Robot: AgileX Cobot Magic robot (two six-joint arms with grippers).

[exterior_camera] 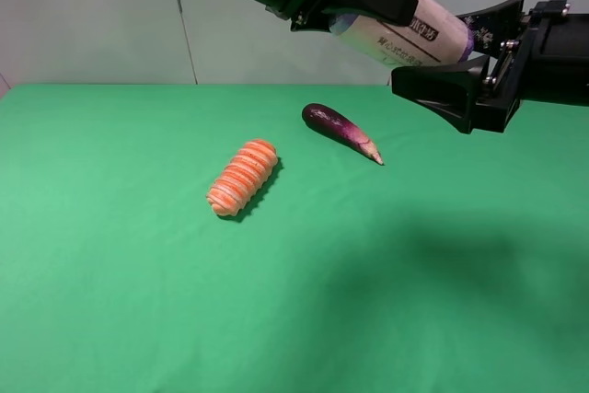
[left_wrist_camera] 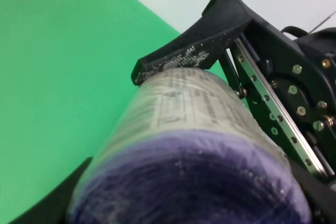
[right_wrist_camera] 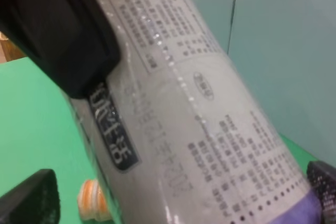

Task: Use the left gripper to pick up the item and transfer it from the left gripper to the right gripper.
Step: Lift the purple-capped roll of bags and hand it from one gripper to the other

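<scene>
- Holding the item (exterior_camera: 423, 39) in the air, well above the green worktop (exterior_camera: 120, 273), the left gripper (exterior_camera: 363, 11) is reaching in from the upper left of the high view. Its fingers (right_wrist_camera: 58, 35) are clamping the cream-white body at the part away from the right arm.
- The item is hanging tilted, with its purple end sloping down toward the right gripper (exterior_camera: 430, 51).
- The right gripper's fingers (exterior_camera: 437, 89) are standing wide apart, one above and one below the item. The purple end is sitting between them, not gripped.
- The left wrist view is showing the textured pad (left_wrist_camera: 173, 64) of one right finger lying right against the item's printed side. Whether it is actually touching, I cannot tell.
- In the high view the lower right finger is running just under the item; contact there cannot be told either.
- The right wrist view is showing the printed label close up, with the purple rim lying between the two black fingertips.
- On the worktop, the orange-and-white ribbed roll (exterior_camera: 244, 177) is lying left of centre. The dark purple eggplant (exterior_camera: 340, 131) is lying near it, farther back and to the right, not touching it. Both are resting well below the item.
</scene>
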